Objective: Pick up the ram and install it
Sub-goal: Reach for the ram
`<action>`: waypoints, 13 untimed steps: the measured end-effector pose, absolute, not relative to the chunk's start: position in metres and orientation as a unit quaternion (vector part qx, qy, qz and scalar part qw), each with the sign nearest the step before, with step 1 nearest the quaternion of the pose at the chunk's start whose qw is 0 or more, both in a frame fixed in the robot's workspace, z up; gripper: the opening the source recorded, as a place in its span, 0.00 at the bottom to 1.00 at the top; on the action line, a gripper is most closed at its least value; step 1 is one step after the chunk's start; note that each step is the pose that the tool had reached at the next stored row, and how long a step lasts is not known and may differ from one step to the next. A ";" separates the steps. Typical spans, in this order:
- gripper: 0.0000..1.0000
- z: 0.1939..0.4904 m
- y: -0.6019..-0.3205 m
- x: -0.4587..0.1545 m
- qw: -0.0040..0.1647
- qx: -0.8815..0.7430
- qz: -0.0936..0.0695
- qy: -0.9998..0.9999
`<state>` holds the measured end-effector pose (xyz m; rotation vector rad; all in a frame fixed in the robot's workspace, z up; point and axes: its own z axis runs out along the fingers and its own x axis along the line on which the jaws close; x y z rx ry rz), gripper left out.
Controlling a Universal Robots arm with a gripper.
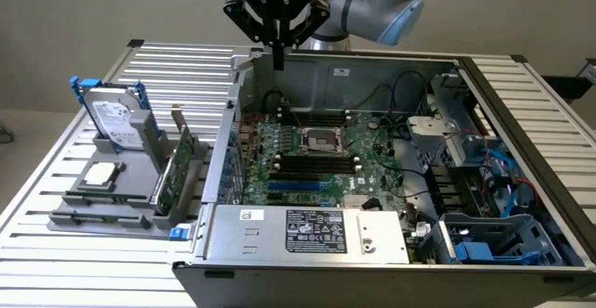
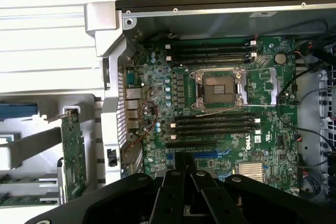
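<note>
Tool [image 1: 278, 61] is fully closed, fingers pinched together with nothing between them. It hangs above the open PC case [image 1: 220, 175], over the case's back corner on the exterior view's left, clear of the metal. Ram [image 1: 105, 198] sits on edge in the grey holder [image 1: 139, 224] on the slatted aluminium bench [image 1: 56, 266], toward the bench edge on the exterior view's left and well apart from the tool.

The exterior view gives the rest of the holder: upright hard drive [image 1: 116, 123] in a blue bracket, square chip [image 1: 100, 175] lying flat, and tall green card [image 1: 177, 172] on edge. It also shows the silver labelled power supply [image 1: 308, 231] and blue cables [image 1: 503, 175].

The wrist view looks straight down past the black tool [image 2: 184, 162] onto the green motherboard [image 2: 262, 145]. There it picks out the metal-framed CPU socket [image 2: 218, 87], long black slots [image 2: 212, 124] on both sides of it, and a finned heatsink [image 2: 251, 170]. The ram [image 2: 21, 199] reads as a thin green strip there.
</note>
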<state>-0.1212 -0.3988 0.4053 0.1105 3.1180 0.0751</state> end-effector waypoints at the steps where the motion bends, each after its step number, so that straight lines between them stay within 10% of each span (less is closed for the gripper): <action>1: 0.11 0.405 -0.399 -0.121 0.010 0.035 0.024 0.999; 13: 0.11 0.403 -0.399 -0.169 0.010 0.035 0.024 0.999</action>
